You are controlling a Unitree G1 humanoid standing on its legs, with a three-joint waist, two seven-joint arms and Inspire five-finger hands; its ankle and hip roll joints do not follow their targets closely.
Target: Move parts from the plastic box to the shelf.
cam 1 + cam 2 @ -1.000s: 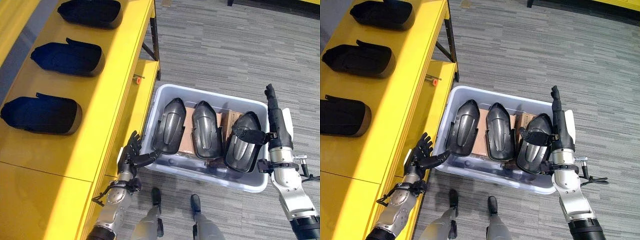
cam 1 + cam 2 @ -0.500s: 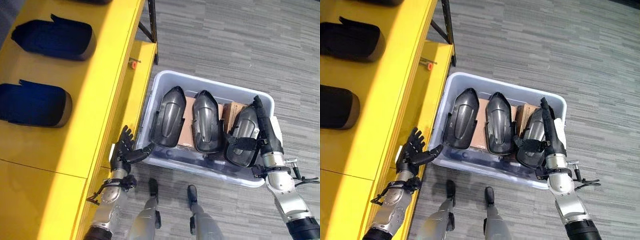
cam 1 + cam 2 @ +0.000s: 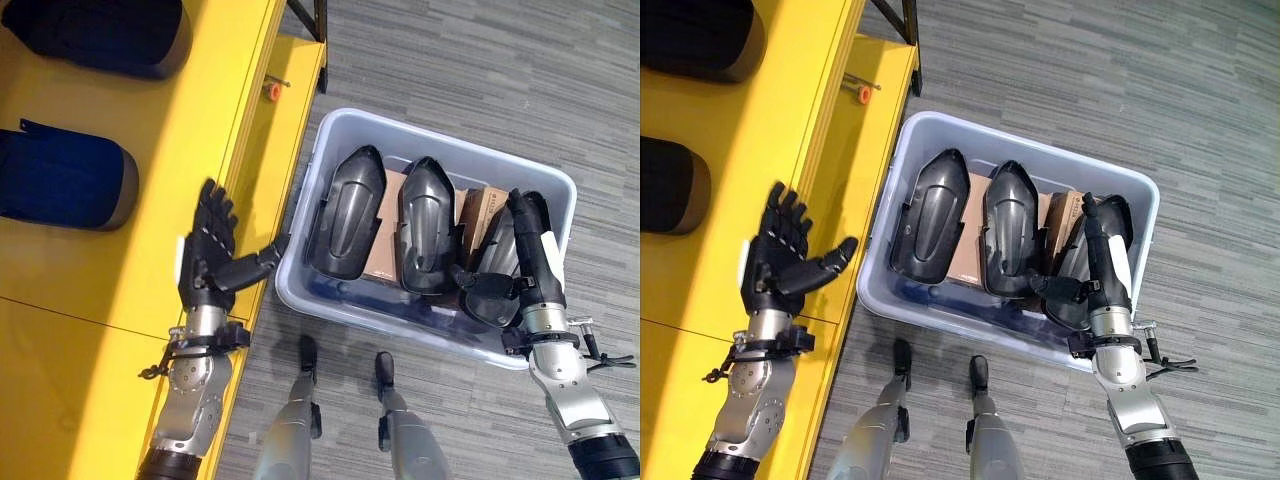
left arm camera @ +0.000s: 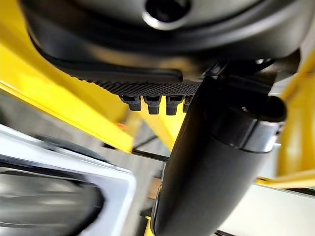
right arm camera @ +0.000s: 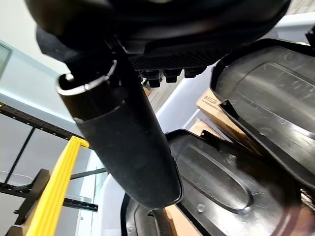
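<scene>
A pale grey plastic box (image 3: 380, 325) stands on the carpet beside the yellow shelf (image 3: 150, 150). Three dark curved parts stand in it: left (image 3: 345, 215), middle (image 3: 425, 225) and right (image 3: 492, 245). My right hand (image 3: 530, 260) lies flat along the right part with straight fingers, and its thumb (image 5: 123, 132) reaches across the part's face. My left hand (image 3: 215, 255) hovers open with spread fingers over the shelf's front edge, just left of the box and holding nothing. Two dark parts (image 3: 60, 180) (image 3: 100, 30) rest on the shelf top.
Brown cardboard pieces (image 3: 385, 230) stand between the parts in the box. A small orange item (image 3: 272, 92) lies on the shelf's lower tier, near a black post (image 3: 322, 15). Grey carpet stretches to the right of the box and beyond it.
The camera has shifted. My right hand settled down along the right part. My left hand rose from the box's corner and moved, still spread, over the shelf's edge.
</scene>
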